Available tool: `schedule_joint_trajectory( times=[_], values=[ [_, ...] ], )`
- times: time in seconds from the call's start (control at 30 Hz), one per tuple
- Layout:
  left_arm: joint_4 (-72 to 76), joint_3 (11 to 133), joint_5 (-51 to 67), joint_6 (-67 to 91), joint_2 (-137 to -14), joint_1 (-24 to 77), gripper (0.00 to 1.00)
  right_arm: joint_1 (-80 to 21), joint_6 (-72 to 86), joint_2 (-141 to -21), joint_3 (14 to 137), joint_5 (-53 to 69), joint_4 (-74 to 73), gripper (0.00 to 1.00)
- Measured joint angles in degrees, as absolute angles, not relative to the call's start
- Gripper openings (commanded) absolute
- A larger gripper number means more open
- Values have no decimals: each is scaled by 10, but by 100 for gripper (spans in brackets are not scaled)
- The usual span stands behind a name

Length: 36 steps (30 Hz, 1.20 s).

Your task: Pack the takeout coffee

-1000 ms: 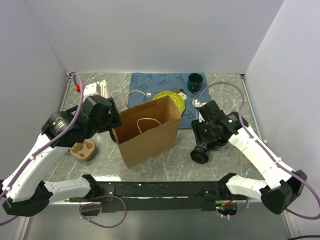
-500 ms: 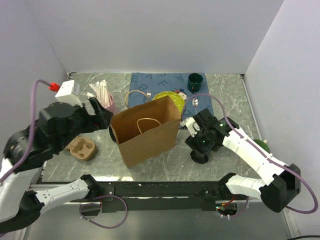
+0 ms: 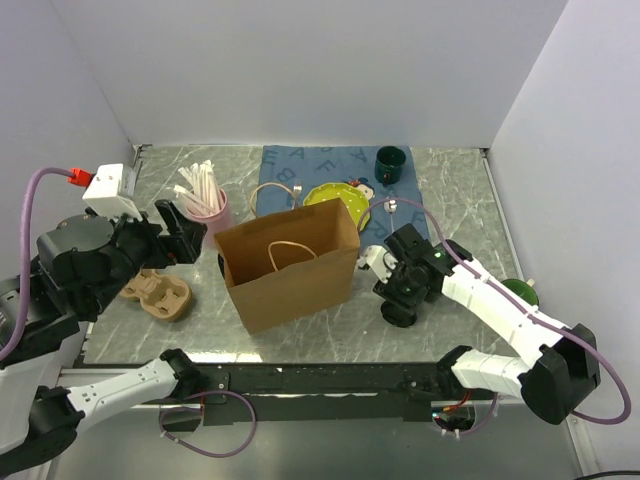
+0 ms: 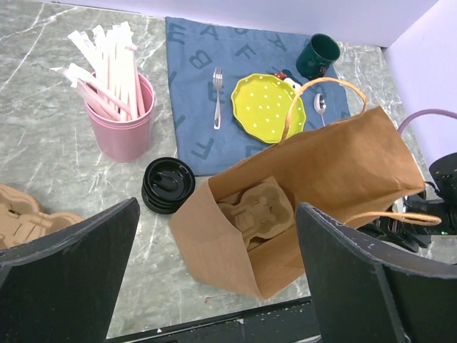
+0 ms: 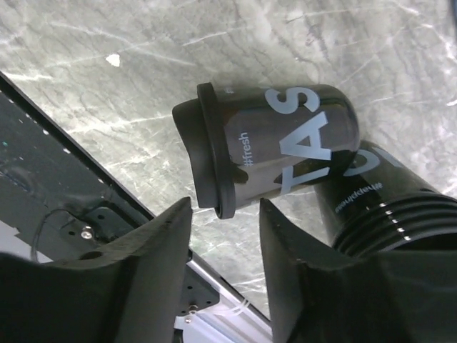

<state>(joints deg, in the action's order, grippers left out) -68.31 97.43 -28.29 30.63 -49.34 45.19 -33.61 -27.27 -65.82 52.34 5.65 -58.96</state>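
The takeout coffee (image 5: pixel 275 143), a black cup with a black lid and pale lettering, lies on its side on the marble table, right of the brown paper bag (image 3: pixel 290 265). My right gripper (image 5: pixel 225 239) is open and low over it, with the lidded end just ahead of the gap between the fingertips. In the top view the right gripper (image 3: pixel 398 300) covers most of the cup. A second black ribbed cylinder (image 5: pixel 389 207) lies against the cup's base. My left gripper (image 4: pixel 214 286) is wide open and empty, high up, to the left of the bag.
A cardboard cup carrier (image 4: pixel 257 211) lies inside the bag; another (image 3: pixel 155 293) sits on the table at the left. A stack of black lids (image 4: pixel 168 184), a pink cup of straws (image 4: pixel 118 107), a yellow plate (image 4: pixel 265 107) and a green mug (image 4: pixel 318 53) stand behind.
My left arm has lifted up and back to the left, away from the bag's edge. My right gripper has come down over the lying cup.
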Motion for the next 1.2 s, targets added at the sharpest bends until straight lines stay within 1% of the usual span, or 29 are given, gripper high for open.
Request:
schedule_joint_trajectory(
  times=[0.17,0.2,0.33,0.43,0.47,0.53,0.57,0.63,0.93,0.97,1.0,1.03,1.13,1.17,1.2],
  values=[
    [-683,974,-286,298,-493,452,97,-336,-293,-658,494,61,-590,45],
    [-683,974,-287,296,-493,452,97,-336,-296,-658,490,61,-591,42],
    [-683,974,-290,296,-493,452,97,-336,-306,-658,485,63,-588,36],
    [-683,974,-294,296,-493,452,97,-336,-311,-658,484,67,-584,28],
    [-683,974,-295,296,-493,452,97,-336,-312,-658,484,67,-583,22],
    [-683,974,-297,295,-493,452,97,-336,-315,-658,484,69,-580,13],
    [-682,974,-298,295,-493,452,97,-336,-316,-658,484,70,-579,5],
    [-681,974,-298,294,-493,452,97,-336,-318,-658,484,71,-578,0],
    [-668,974,-296,288,-480,452,97,-336,-322,-657,486,96,-577,0],
    [-666,974,-295,286,-478,452,97,-336,-322,-657,488,100,-576,2],
    [-663,974,-294,282,-474,452,97,-335,-322,-655,490,103,-576,10],
    [-661,974,-294,281,-473,452,97,-335,-321,-654,492,106,-577,13],
    [-655,974,-293,279,-467,452,97,-335,-311,-651,499,104,-567,31],
    [-655,974,-292,278,-466,452,97,-334,-309,-649,499,104,-561,36],
    [-654,974,-292,278,-465,452,97,-333,-307,-647,499,106,-557,37]
  ],
)
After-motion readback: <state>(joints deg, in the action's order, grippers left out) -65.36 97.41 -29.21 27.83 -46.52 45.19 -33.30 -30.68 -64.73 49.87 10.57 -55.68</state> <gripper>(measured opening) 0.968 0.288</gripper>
